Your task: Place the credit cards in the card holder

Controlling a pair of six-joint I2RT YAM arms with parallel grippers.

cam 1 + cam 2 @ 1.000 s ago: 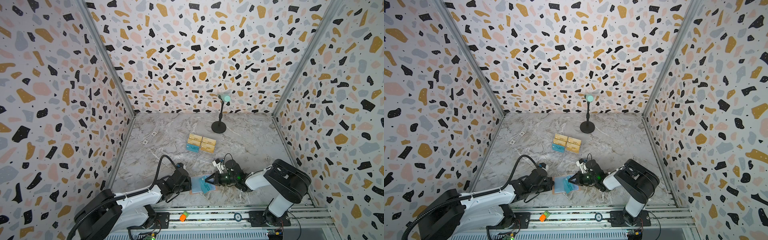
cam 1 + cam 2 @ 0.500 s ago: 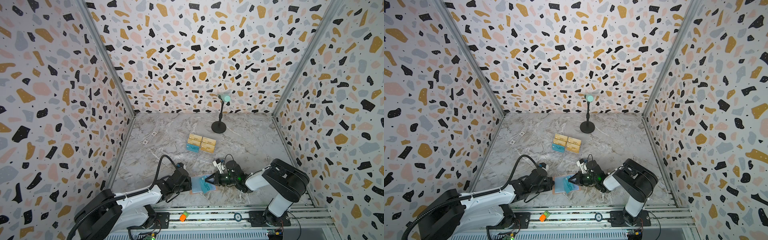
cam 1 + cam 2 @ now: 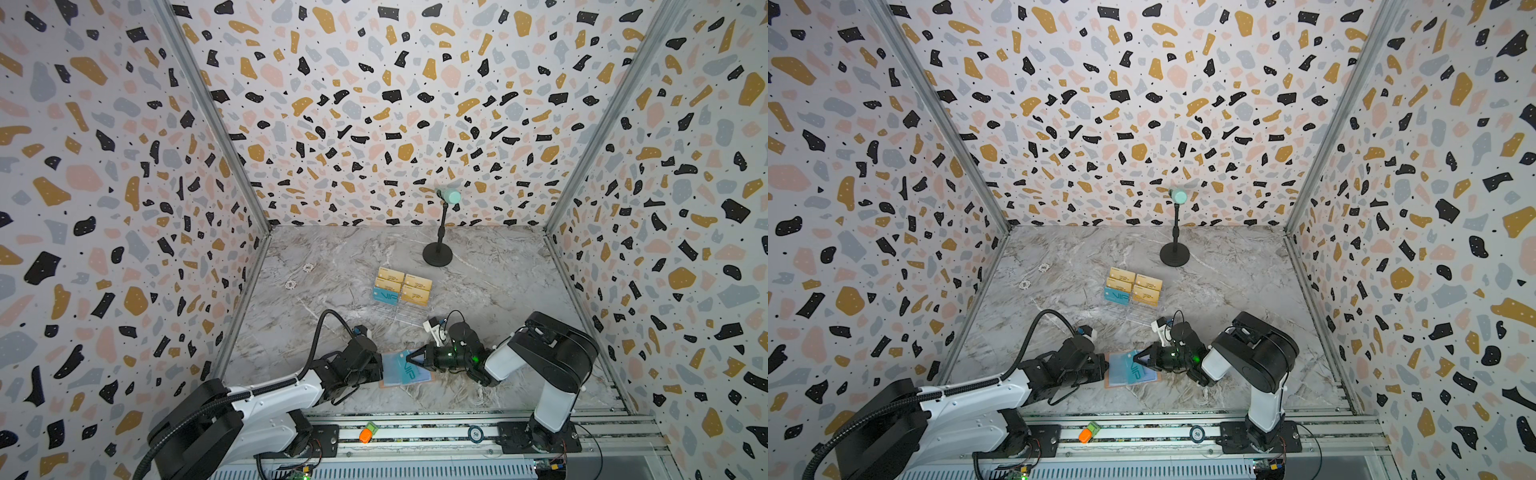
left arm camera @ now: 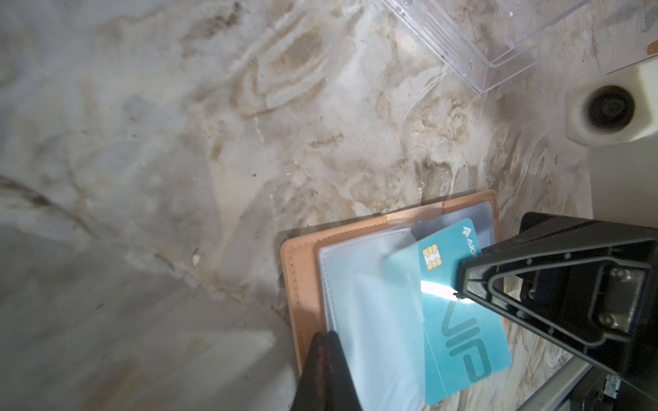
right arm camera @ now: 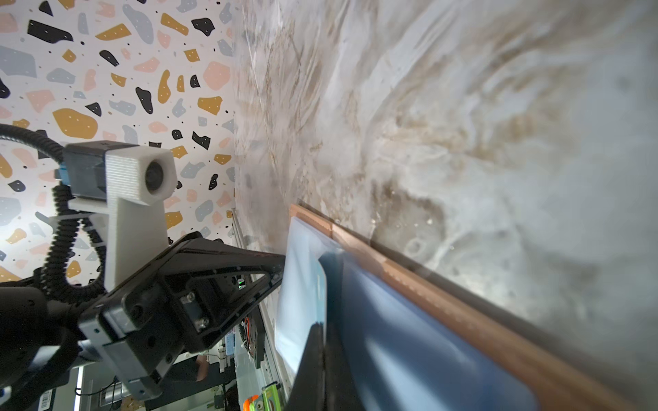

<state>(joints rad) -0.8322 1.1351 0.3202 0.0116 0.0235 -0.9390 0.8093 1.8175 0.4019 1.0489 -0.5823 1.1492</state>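
Two robot arms work over an open pink card holder (image 3: 386,384) lying flat near the front edge of the marble table (image 3: 316,291), about midway along it. The left gripper (image 4: 325,343), jaws closed, pinches the edge of a clear sleeve (image 4: 374,313) on the holder's left side and lifts it off the cover. The right gripper (image 4: 463,284), jaws also closed, holds a teal card (image 4: 463,341) marked "VIP" by its long edge. The card's left edge lies tucked under the raised sleeve, while the rest sticks out over the holder's right side. In both top views the two grippers meet nose to nose across the holder (image 3: 1111,384), the left (image 3: 1105,365) from one side and the right (image 3: 1137,360) from the other.

Toward the middle of the table a clear rack (image 3: 409,313) holds four gold cards (image 3: 417,286) and one more teal one (image 3: 385,296). A small black stand (image 3: 437,253) with a mint-green top sits near the back edge.
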